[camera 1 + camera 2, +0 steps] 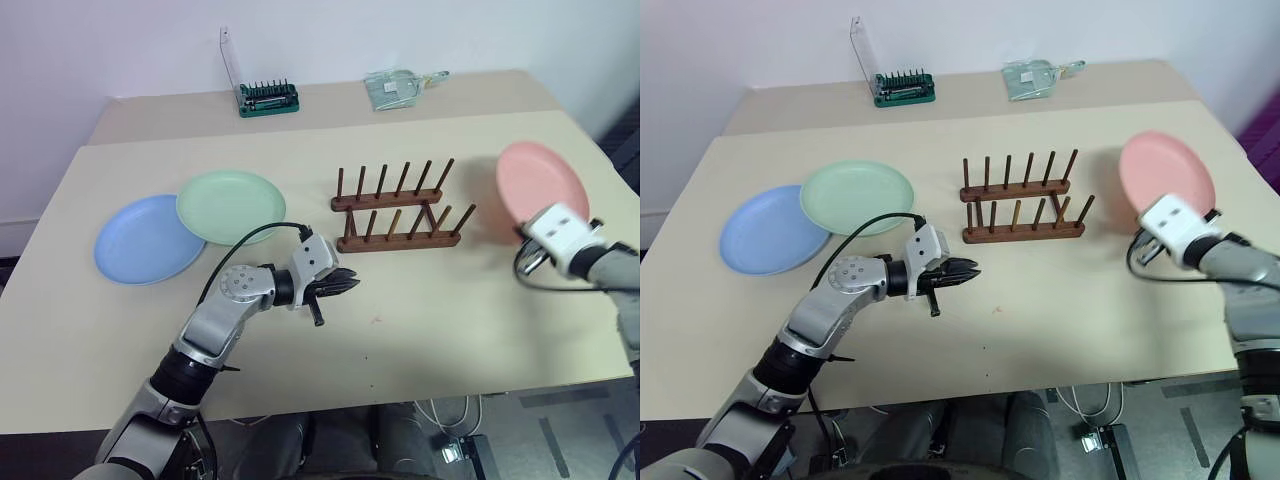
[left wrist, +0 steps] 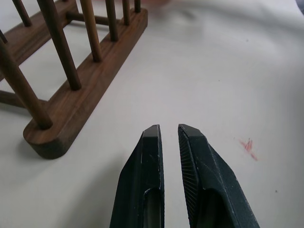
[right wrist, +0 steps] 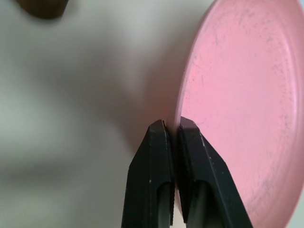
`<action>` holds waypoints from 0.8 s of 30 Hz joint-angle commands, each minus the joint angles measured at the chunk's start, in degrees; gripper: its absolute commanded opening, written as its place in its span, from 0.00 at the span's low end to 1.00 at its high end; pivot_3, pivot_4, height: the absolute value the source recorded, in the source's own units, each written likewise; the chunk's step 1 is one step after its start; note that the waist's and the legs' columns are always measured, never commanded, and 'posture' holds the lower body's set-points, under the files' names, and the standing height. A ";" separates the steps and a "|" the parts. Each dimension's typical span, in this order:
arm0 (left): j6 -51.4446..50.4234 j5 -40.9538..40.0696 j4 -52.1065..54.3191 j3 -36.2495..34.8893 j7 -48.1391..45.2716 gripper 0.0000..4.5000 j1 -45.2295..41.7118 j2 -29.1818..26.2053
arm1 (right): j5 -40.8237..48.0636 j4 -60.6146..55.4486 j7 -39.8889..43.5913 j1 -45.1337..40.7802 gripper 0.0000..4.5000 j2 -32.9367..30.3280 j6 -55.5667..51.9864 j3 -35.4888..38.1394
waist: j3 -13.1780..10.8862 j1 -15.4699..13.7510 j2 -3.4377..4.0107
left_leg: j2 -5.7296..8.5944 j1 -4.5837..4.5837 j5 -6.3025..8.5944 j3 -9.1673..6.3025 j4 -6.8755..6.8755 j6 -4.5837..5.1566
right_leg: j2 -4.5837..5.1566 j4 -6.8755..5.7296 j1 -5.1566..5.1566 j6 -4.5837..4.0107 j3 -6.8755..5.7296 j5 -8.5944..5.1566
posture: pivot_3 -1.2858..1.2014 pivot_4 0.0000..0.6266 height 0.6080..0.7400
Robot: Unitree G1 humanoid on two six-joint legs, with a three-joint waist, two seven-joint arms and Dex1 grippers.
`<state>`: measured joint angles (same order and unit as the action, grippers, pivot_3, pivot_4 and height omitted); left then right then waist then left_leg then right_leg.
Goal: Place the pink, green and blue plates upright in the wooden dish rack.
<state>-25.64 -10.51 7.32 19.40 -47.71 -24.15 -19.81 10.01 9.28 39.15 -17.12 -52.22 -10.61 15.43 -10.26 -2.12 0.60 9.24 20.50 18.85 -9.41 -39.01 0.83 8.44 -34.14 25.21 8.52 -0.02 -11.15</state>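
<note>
Three plates on view, one of them in play: pink plate (image 1: pixel 540 183) pinched by its rim in the right hand (image 3: pixel 172 124), fingers closed on the edge, plate lifted and tilted to the right of the wooden dish rack (image 1: pixel 396 211). Green plate (image 1: pixel 231 205) flat on the table (image 1: pixel 450 310), overlapping the edge of the blue plate (image 1: pixel 148 238) — both well apart from the rack, on its left. Left hand (image 1: pixel 345 284) empty, fingers nearly together with a thin gap, hovering in front of the rack's left end. Rack pegs all bare. Step judged in hand: carrying the first plate toward the rack. Next move calls for turning the plate fully on edge, lining it up with a gap between pegs on both rails, lowering it in before release. Table pale beige with a small red mark (image 2: pixel 248 147); green tool holder (image 1: pixel 267 97) and a clear packet (image 1: pixel 393 88) toward the far edge — white wall behind
</note>
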 commanded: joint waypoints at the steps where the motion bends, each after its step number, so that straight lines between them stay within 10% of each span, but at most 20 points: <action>1: 0.76 -0.35 1.50 -0.99 -0.42 0.12 -0.05 -0.76 | 30.88 -17.00 5.68 -5.66 0.01 -0.98 -20.30 14.56 | 0.00 -0.12 0.05 | -0.04 0.00 0.00 -0.01 0.00 0.00 | -0.03 -0.01 0.00 -0.01 0.00 0.00 | 0.52 0.24 0.98; 8: 1.18 -0.68 0.20 -1.18 -0.89 0.12 -1.18 -0.64 | 57.33 -19.90 4.21 -11.24 0.01 1.59 -38.97 17.26 | 0.02 -0.34 -0.29 | -0.49 0.00 0.10 -0.07 -0.08 -0.07 | -0.53 0.32 -0.19 -0.32 -0.04 0.19 | 0.52 0.24 0.98; 24: -0.34 -0.96 2.82 -0.94 0.11 0.12 -0.22 -0.34 | 50.59 -5.21 8.53 -15.96 0.01 2.49 -40.95 8.40 | 0.02 -0.13 -0.25 | -0.52 0.09 0.08 0.10 -0.09 -0.10 | -0.54 0.10 0.09 -0.34 0.02 0.20 | 0.52 0.24 0.98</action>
<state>-25.99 -10.73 7.65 19.08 -47.64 -24.36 -20.19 60.81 3.46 47.58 -30.98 -49.86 -52.07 22.87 -10.24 -2.25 0.35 8.72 20.59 18.93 -9.30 -39.11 0.73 7.90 -34.05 25.31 8.18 0.01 -10.94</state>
